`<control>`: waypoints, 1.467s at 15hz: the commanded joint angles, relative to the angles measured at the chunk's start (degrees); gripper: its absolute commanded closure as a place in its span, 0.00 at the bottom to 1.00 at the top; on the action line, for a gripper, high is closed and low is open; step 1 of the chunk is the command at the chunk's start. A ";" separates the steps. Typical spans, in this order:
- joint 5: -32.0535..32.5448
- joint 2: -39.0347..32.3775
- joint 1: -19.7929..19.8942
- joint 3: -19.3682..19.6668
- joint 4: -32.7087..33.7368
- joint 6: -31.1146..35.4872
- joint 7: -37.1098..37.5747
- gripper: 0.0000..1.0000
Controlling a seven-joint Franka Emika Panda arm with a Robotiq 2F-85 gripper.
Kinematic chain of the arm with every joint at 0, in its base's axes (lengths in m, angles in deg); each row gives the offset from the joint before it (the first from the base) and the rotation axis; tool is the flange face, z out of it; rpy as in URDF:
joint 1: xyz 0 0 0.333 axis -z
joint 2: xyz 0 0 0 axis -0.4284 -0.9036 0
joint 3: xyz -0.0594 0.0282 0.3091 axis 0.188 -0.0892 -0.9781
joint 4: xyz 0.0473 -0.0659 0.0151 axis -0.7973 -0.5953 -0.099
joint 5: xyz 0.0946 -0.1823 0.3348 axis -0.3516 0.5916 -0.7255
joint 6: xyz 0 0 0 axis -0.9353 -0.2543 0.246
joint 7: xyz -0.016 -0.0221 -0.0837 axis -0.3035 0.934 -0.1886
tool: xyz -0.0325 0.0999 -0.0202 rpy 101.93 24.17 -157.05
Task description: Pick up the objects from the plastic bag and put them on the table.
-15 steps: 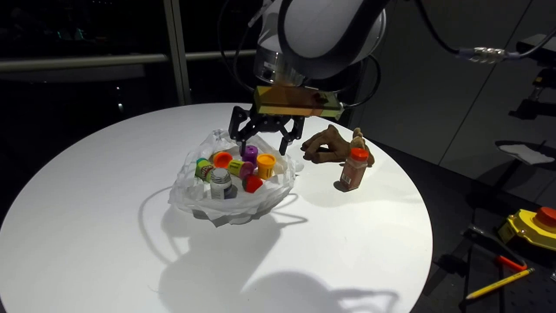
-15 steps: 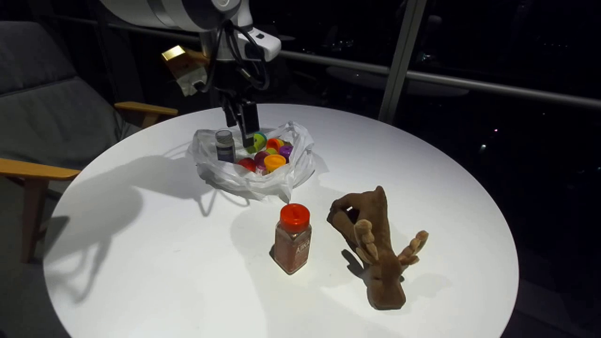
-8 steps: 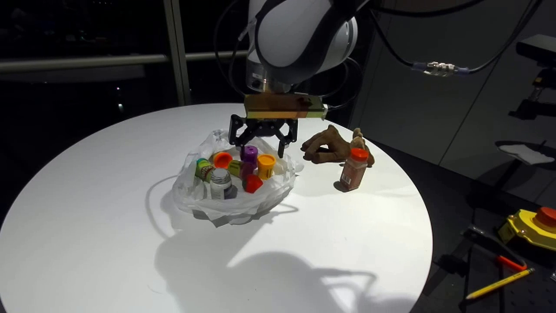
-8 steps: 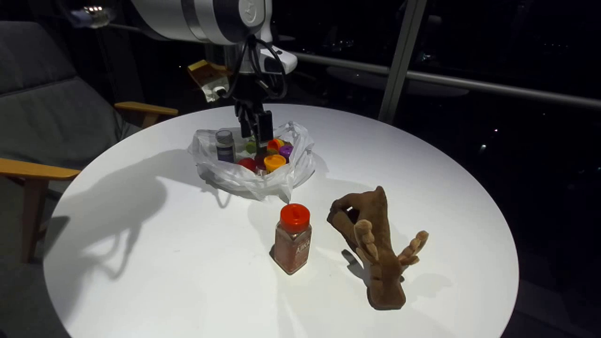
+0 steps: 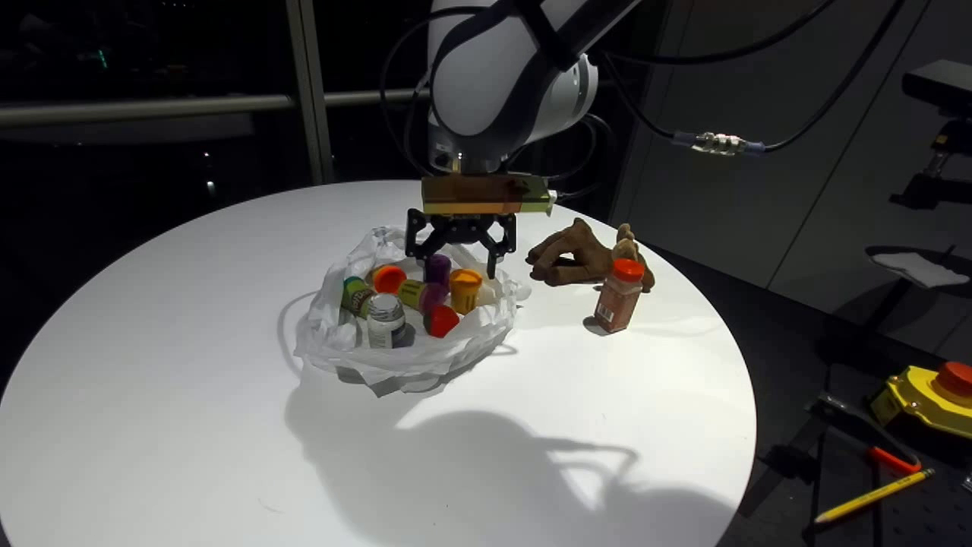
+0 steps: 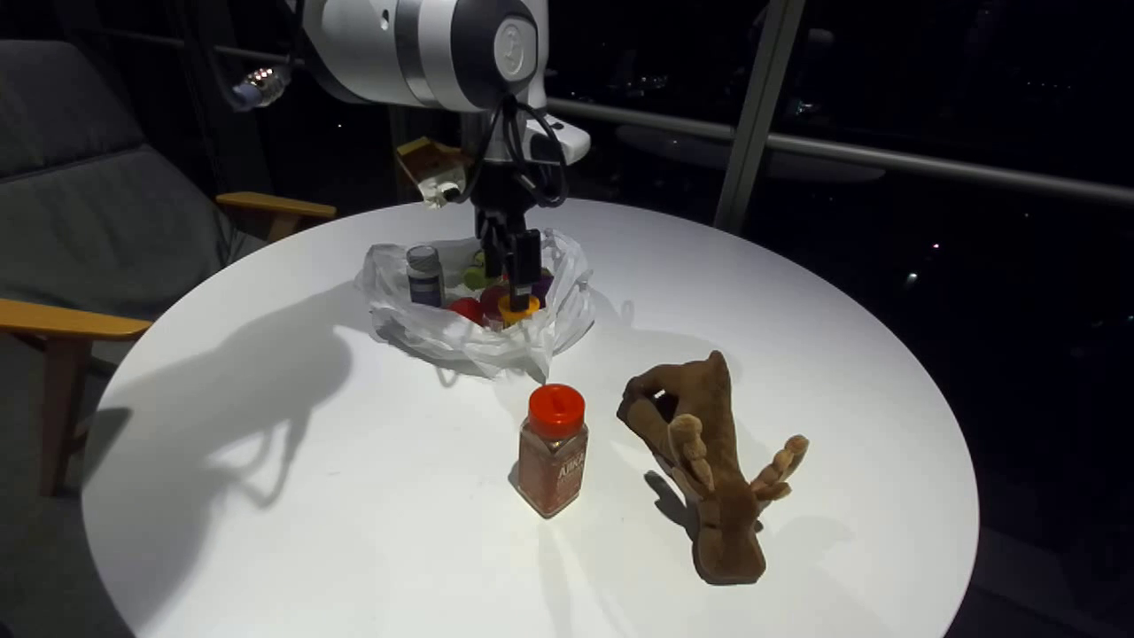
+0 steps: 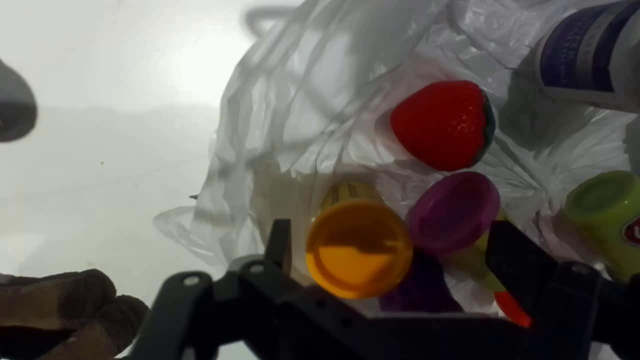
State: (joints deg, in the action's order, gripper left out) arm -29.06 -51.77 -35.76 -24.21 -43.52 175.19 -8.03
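We've got the round white table (image 5: 167, 365) below the jaws, plastic bag (image 5: 414, 368) directly under them, plush moose (image 6: 723, 465) to one side. Our gripper (image 5: 459, 269) stands wide; in the bag, orange-lidded tub (image 7: 357, 250) lines up between the jaws, strawberry (image 7: 442, 125) just outside.

Both exterior views look down across the bench (image 5: 190, 365) from different edges, sharing the plastic bag (image 5: 425, 363). The wrist view faces down close above it.
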 commanded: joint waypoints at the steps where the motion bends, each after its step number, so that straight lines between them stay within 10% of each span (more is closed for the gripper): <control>1: -2.79 -2.51 1.02 -0.44 4.51 -3.00 0.27 0.00; 5: -3.97 -4.54 1.21 -0.21 6.60 -4.47 0.78 0.00; 13: -4.96 -3.71 1.11 0.17 6.74 -4.64 2.25 0.69; 22: -5.30 0.43 1.38 -0.37 1.92 -3.60 2.85 0.74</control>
State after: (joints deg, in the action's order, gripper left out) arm -32.94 -55.03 -34.41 -23.85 -37.59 170.72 -5.29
